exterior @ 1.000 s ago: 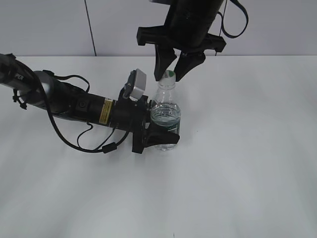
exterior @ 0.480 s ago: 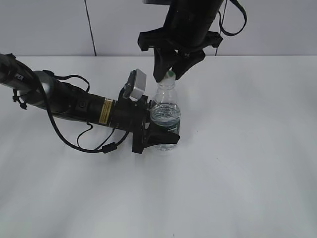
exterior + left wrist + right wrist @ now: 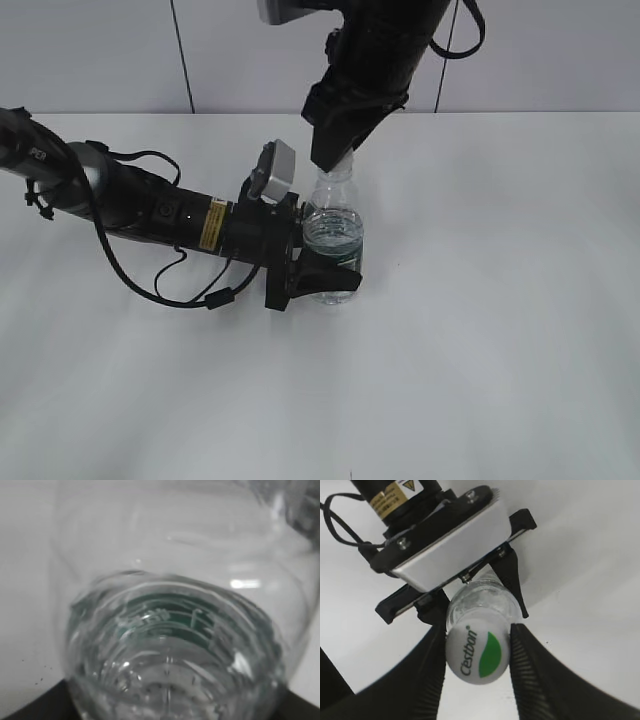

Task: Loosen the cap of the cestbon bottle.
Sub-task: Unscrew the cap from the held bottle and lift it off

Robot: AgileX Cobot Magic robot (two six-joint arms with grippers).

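Note:
The cestbon bottle [image 3: 334,235], clear with a dark green label, stands upright on the white table. My left gripper [image 3: 318,268] is shut on its lower body, and the bottle [image 3: 170,630] fills the left wrist view. My right gripper [image 3: 333,150] comes down from above and is shut on the cap, which it hides in the exterior view. In the right wrist view the white cap [image 3: 476,652] with its green leaf mark sits pinched between the two ribbed fingers of the right gripper [image 3: 477,650], with the bottle neck [image 3: 480,602] behind it.
The white table [image 3: 480,330] spreads round the bottle. The left arm's black body and cables [image 3: 150,215] lie across the table's left side. A grey panelled wall [image 3: 100,50] stands behind.
My right gripper has turned about the cap: its fingers were already shut on the cap a second ago and are still shut on it. The left arm and bottle have not moved.

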